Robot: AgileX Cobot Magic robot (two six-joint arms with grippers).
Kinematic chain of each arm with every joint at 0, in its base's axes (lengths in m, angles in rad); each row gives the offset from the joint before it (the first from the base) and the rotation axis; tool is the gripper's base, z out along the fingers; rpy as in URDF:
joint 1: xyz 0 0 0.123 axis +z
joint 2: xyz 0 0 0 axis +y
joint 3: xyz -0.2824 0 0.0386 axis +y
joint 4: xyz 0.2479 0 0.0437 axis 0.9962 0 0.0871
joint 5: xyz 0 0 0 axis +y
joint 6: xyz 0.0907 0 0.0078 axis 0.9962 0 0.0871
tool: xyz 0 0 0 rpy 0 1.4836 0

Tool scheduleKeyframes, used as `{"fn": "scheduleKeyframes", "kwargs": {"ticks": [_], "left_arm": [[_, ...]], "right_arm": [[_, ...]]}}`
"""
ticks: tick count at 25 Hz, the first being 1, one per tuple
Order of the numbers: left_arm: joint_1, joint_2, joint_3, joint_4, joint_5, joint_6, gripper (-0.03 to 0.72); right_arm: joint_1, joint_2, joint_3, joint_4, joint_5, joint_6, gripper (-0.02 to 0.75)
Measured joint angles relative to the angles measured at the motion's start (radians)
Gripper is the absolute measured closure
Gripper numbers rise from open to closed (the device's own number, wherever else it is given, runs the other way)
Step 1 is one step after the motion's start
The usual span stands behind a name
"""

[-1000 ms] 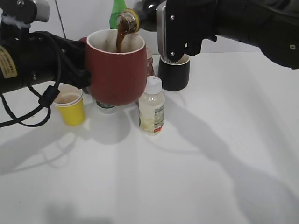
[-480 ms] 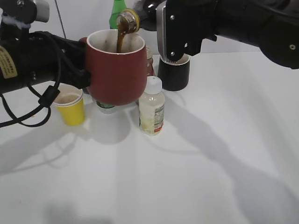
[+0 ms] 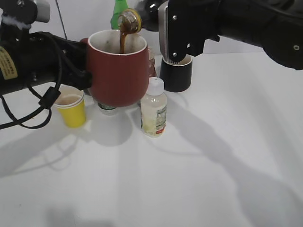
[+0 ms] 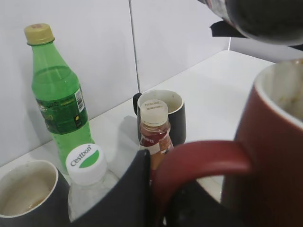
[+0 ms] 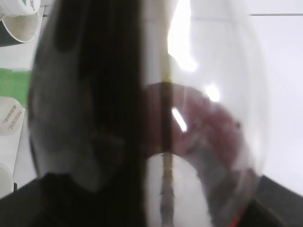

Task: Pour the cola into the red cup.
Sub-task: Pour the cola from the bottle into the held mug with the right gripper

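The left pincer (image 4: 156,198) grips the red cup (image 3: 118,68) by its handle, holding it raised above the worktop (image 3: 199,156); the right pincer holds the cola bottle (image 5: 142,113) that fills its view; the bottle is tipped at the cup's rim, and cola (image 3: 122,40) streams from its neck into the cup; a yellow cup (image 3: 71,108) stands below.

The left gripper (image 3: 84,75) holds the red cup (image 3: 118,71) above the table (image 3: 213,156); the cola (image 3: 122,41) streams in from above.
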Motion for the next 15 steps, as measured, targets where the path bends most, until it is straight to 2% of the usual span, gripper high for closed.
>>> {"fn": "scheduleKeyframes", "kwargs": {"ticks": [15], "left_arm": [[0.0,0.001,0.0,0.0,0.0,0.0,0.634]], "right_arm": [[0.0,0.0,0.0,0.0,-0.002,-0.012,0.264]]}}
